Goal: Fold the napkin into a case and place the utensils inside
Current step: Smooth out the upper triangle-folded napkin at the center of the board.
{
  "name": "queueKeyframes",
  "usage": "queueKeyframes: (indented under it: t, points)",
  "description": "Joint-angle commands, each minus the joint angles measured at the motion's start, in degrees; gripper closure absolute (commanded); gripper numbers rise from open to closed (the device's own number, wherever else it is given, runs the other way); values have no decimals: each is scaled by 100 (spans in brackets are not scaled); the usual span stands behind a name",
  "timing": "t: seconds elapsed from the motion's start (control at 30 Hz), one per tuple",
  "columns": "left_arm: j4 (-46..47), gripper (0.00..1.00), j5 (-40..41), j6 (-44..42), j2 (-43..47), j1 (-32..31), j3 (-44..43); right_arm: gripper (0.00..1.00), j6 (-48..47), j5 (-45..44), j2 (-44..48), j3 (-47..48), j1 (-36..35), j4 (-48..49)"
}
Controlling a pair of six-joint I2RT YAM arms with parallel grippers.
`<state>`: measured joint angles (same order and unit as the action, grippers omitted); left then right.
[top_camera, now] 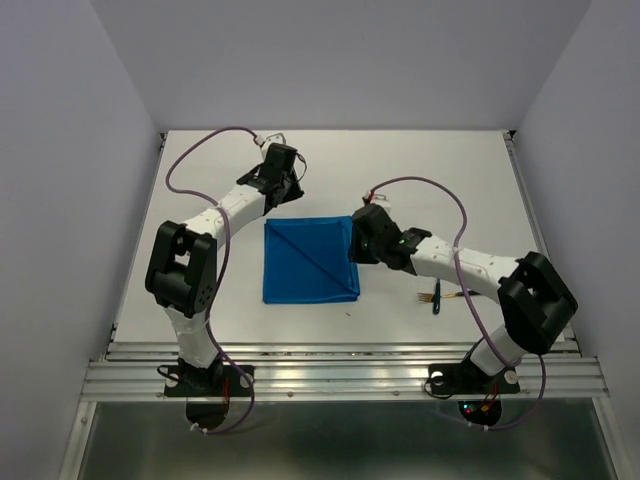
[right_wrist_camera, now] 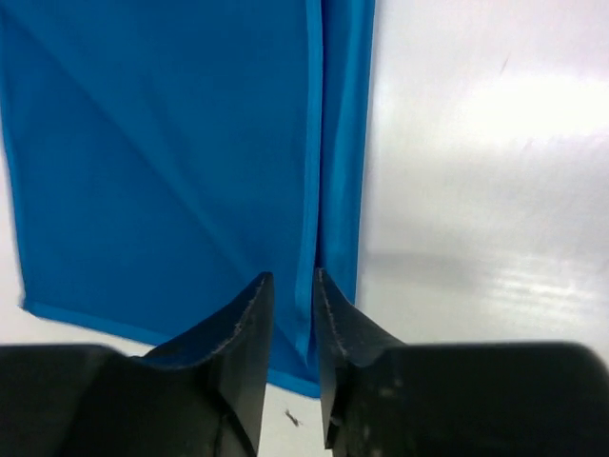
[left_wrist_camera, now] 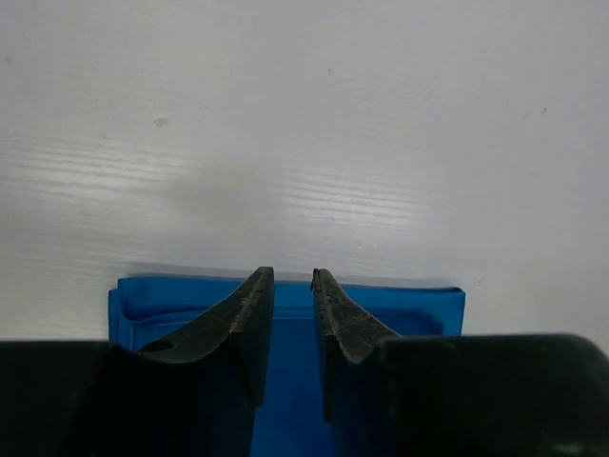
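Note:
The blue napkin (top_camera: 310, 262) lies flat on the white table, folded into a rough square with a diagonal crease. My left gripper (top_camera: 288, 190) hovers at its far left corner. In the left wrist view the jaws (left_wrist_camera: 293, 276) stand almost closed over the napkin's edge (left_wrist_camera: 409, 303), with nothing between them. My right gripper (top_camera: 356, 240) is over the napkin's right edge. In the right wrist view it (right_wrist_camera: 293, 276) is nearly closed above a narrow folded strip of the napkin (right_wrist_camera: 162, 162) and holds nothing. The utensils (top_camera: 436, 297) lie together right of the napkin, a gold-tined fork among them.
An aluminium rail (top_camera: 340, 372) runs along the table's near edge, with both arm bases on it. Grey walls close in the left, right and far sides. Purple cables loop above each arm. A small dark speck (right_wrist_camera: 290, 416) lies by the napkin's near edge.

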<state>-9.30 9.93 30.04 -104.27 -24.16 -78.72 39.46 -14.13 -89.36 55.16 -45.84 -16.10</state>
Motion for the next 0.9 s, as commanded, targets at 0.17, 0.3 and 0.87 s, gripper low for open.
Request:
queueKeyframes:
  t: [0.17,0.3,0.87]
  points:
    - [-318,65,-79,344,969,-194,444,60,-984,525,-1186,1462,928,45]
    - [-388,65,-1,388,1320,-185,778,60,-1160,534,-1627,1893,981,255]
    - [-274,65,-114,503,1770,-194,1473,59,-1679,517,-2832,3010,1086,256]
